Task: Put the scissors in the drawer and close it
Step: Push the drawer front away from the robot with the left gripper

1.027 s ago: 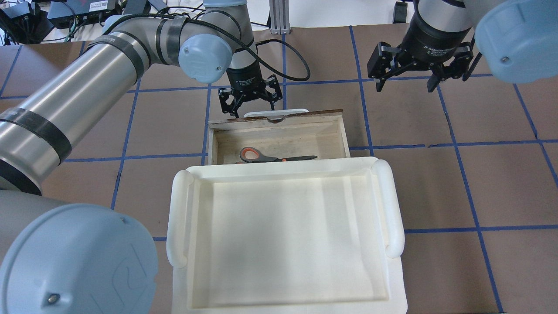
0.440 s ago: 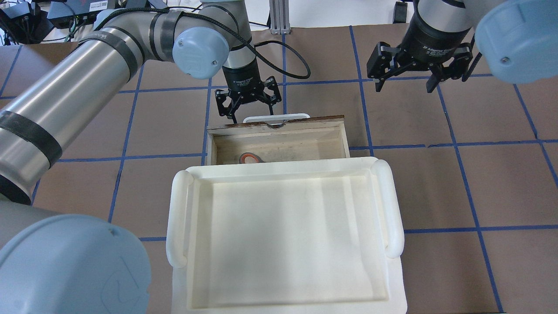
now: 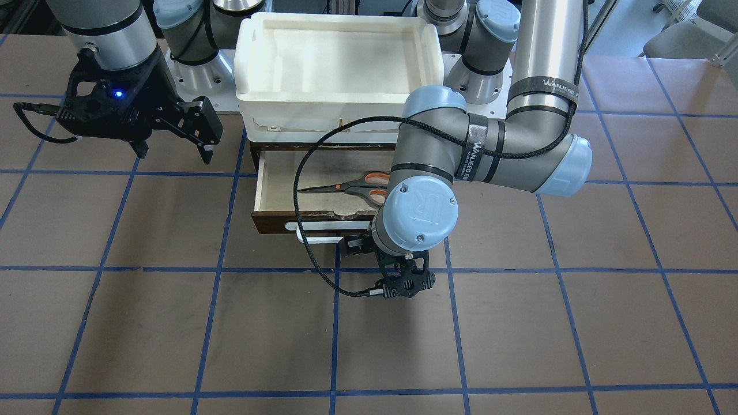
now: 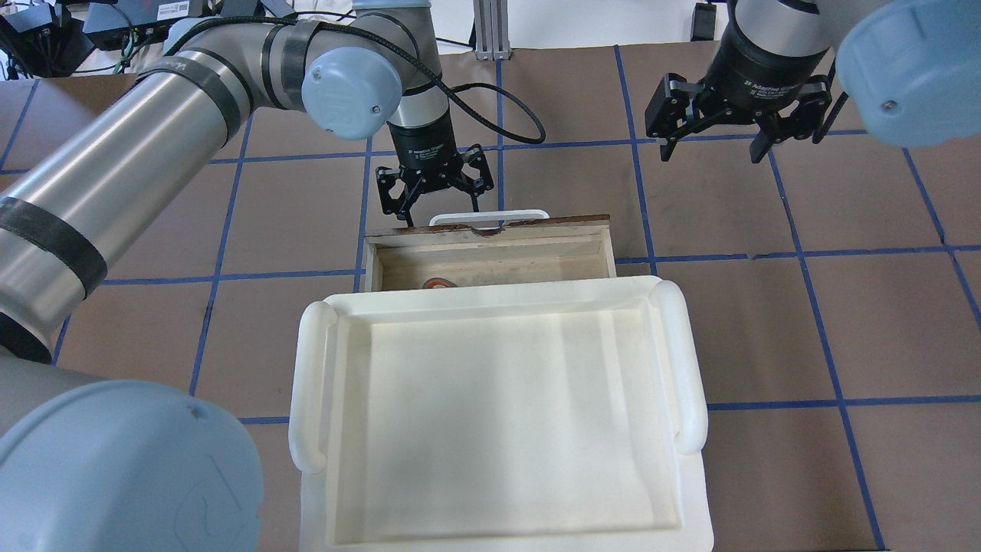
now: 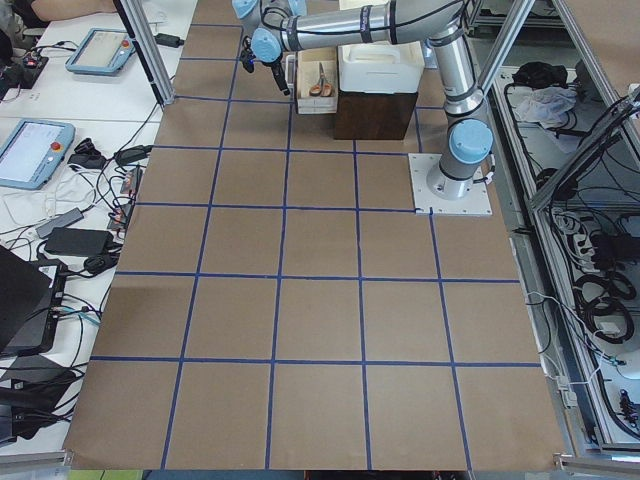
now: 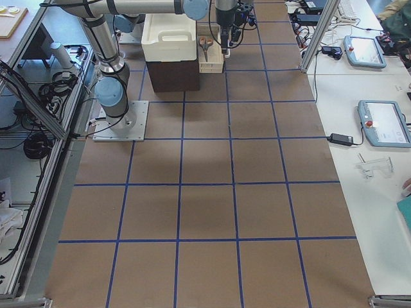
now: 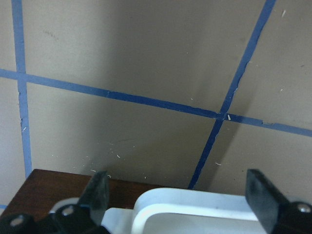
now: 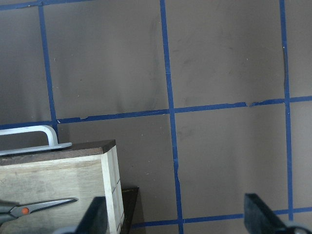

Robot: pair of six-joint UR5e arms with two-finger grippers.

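The scissors (image 3: 346, 185) lay inside the part-open drawer (image 3: 271, 223). The left gripper (image 4: 437, 201), jaws apart, hung just outside the drawer's front at its handle (image 7: 204, 212), likely to push it shut. The right gripper (image 4: 713, 144), also spread, hung well aside of the drawer, clear.

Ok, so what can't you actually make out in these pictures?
- Overhead view: the scissors show only an orange loop; the white tray covers the rest.
- Front-facing view: the left arm hides part of the scissors' handles.
- Whether the left gripper touches the drawer handle: unclear in every view.
- Side views: scissors too small for detail.
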